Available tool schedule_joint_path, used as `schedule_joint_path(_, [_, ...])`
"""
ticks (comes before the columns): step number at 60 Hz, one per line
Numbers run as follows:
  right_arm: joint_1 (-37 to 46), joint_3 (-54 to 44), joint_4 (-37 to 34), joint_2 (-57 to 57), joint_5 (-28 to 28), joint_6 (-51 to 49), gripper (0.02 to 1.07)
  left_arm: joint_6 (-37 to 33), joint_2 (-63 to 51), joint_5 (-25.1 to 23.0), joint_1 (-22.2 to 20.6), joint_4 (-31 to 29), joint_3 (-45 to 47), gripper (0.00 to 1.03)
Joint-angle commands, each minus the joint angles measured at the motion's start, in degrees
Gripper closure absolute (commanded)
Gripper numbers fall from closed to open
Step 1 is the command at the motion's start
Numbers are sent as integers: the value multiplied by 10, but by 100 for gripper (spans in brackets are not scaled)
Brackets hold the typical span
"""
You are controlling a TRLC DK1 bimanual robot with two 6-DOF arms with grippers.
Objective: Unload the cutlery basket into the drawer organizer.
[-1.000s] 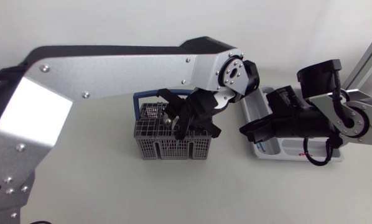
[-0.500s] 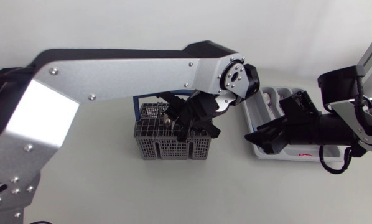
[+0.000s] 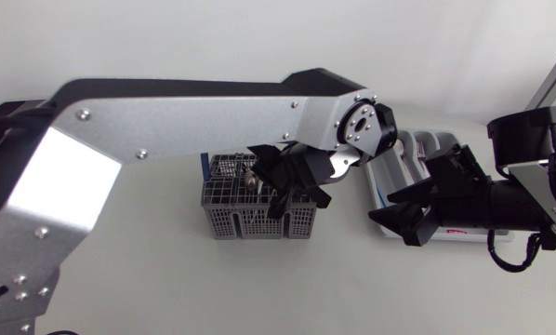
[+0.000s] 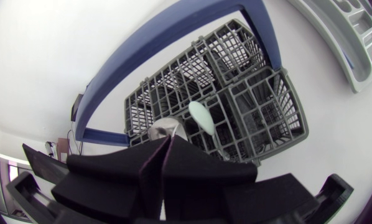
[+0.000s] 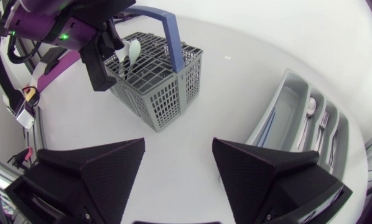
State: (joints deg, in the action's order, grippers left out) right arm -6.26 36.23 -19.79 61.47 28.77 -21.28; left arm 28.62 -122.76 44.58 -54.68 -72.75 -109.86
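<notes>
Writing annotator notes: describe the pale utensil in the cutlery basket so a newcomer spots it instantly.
Find the grey mesh cutlery basket with the blue handle, under the left arm. Sticking up from it, just ahead of that arm's jaws, is the utensil. It is the only pale mint-green piece; the metal piece beside it is silver.

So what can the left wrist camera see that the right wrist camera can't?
Only the left wrist view looks down into the basket's cells, and shows a shiny metal piece at the left fingers. Only the right wrist view shows the right fingers, open, and cutlery lying in the organizer. Both show the basket, its blue handle, a pale spoon and the organizer.
</notes>
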Motion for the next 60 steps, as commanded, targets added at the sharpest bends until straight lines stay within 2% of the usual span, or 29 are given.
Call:
schedule_joint_path(1, [-1,-15,-11,-7,5,-14,28,26,-3,17,-13,1,18,83])
schedule_joint_path(19, [-4,-12,-18,-12,4,-17,28,44,38,62,-26,16,59,83])
schedule_joint_path(37, [-13,-12,-19,-14,-1,-14,28,55,102,75,-31,46,104,83])
schedule_joint_path(60, [-20,-12,-23,-28,-9,-10,28,57,183,120,-70,93,169,83])
